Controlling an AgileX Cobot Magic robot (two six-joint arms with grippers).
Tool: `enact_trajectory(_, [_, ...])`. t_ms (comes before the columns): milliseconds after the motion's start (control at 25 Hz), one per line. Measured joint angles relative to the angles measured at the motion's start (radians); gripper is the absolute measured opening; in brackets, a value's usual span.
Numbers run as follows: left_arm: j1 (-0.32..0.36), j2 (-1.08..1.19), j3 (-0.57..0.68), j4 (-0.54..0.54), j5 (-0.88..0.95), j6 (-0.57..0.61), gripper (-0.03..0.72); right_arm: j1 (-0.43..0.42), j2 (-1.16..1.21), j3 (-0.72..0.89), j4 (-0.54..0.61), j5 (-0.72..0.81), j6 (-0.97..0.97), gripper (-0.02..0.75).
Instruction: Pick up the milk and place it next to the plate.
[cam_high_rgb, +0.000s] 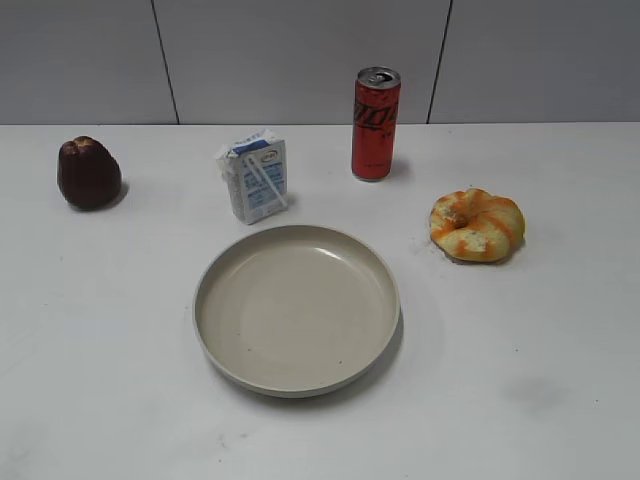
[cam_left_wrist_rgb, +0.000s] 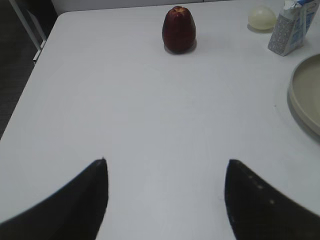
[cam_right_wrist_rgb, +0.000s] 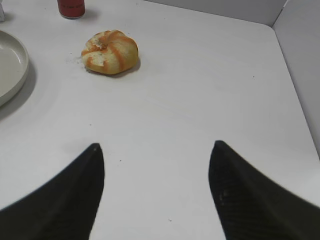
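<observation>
The milk (cam_high_rgb: 254, 175), a small white and blue carton with a straw on its front, stands upright just behind the plate (cam_high_rgb: 296, 306), a large round beige plate at the table's middle. The milk also shows at the top right of the left wrist view (cam_left_wrist_rgb: 292, 27), with the plate's rim (cam_left_wrist_rgb: 304, 95) at the right edge. The plate's rim shows at the left edge of the right wrist view (cam_right_wrist_rgb: 10, 70). My left gripper (cam_left_wrist_rgb: 166, 162) is open and empty over bare table, far from the milk. My right gripper (cam_right_wrist_rgb: 156, 145) is open and empty. Neither gripper shows in the exterior view.
A tall red soda can (cam_high_rgb: 375, 124) stands at the back, right of the milk. A dark red fruit (cam_high_rgb: 88, 173) sits at the back left. An orange and white bun (cam_high_rgb: 477, 225) lies at the right. A pale egg (cam_left_wrist_rgb: 262, 17) lies behind the milk in the left wrist view.
</observation>
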Motion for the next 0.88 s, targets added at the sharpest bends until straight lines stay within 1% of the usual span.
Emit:
enact_trajectory(480, [0.000, 0.000, -0.001, -0.001, -0.006, 0.000, 0.550, 0.000, 0.000, 0.000, 0.000, 0.000, 0.000, 0.497])
enact_trajectory(600, [-0.001, 0.023, -0.021, -0.010, -0.062, 0.000, 0.550, 0.000, 0.000, 0.000, 0.000, 0.000, 0.000, 0.497])
enact_trajectory(760, [-0.001, 0.176, -0.055, -0.070, -0.167, 0.012, 0.550, 0.000, 0.000, 0.000, 0.000, 0.000, 0.000, 0.497])
enact_trajectory(880, [-0.001, 0.345, -0.069, -0.143, -0.259, 0.081, 0.550, 0.000, 0.000, 0.000, 0.000, 0.000, 0.000, 0.497])
